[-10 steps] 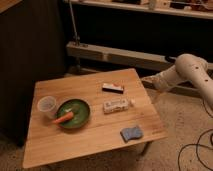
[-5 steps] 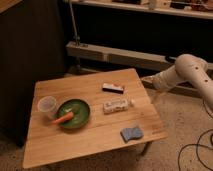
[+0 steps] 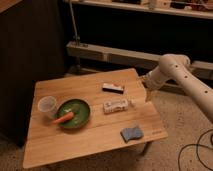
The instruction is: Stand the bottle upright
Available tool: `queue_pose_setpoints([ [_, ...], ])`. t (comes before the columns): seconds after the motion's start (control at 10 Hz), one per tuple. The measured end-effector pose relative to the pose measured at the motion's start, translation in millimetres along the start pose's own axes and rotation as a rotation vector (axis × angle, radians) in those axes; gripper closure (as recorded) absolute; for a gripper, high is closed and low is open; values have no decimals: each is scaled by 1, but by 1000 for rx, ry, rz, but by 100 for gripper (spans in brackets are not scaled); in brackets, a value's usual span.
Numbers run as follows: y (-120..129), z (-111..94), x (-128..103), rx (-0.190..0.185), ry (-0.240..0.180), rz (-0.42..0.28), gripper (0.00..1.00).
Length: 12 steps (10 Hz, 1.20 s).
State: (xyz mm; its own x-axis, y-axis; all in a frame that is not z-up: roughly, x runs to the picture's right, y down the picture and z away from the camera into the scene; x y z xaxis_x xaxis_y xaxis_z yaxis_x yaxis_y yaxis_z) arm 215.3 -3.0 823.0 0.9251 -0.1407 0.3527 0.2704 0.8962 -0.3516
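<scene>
My arm [image 3: 175, 70] bends in from the right, gripper [image 3: 148, 95] hanging down over the table's [image 3: 90, 145] right edge, grip state I cannot tell; the bottle [image 3: 116, 105] lies flat just beside it

Views: one camera only.
Looks from: up high, looking down at a slant on the surface [image 3: 50, 145].
Faces: toward the long shelf [image 3: 115, 52] in the upper part of the frame.
How near: a bit far back; the whole surface fits, with floor [image 3: 182, 125] around it.
Tool: the tool [image 3: 147, 96] is at middle right, by the surface's right edge.
</scene>
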Motion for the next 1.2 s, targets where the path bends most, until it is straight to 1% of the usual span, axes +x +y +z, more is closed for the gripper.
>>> queue_pose_setpoints([
  [0.1,-4,4,1,-12,-5,17,20],
  [0.2,-11,16,-3,-27,-40,46,20],
  [0.4,-5,32,9,-44,-131,124,20],
  [0.5,-1,42,11,-52,-161,144,20],
  [0.7,11,55,14,-71,-184,160,20],
  [0.8,18,61,16,-77,-207,173,20],
  [0.9,22,63,13,-75,-236,178,20],
  [1.0,27,64,12,-63,-271,188,20],
  [1.1,33,66,15,-39,-342,213,20],
  [1.2,34,68,14,-30,-394,227,20],
])
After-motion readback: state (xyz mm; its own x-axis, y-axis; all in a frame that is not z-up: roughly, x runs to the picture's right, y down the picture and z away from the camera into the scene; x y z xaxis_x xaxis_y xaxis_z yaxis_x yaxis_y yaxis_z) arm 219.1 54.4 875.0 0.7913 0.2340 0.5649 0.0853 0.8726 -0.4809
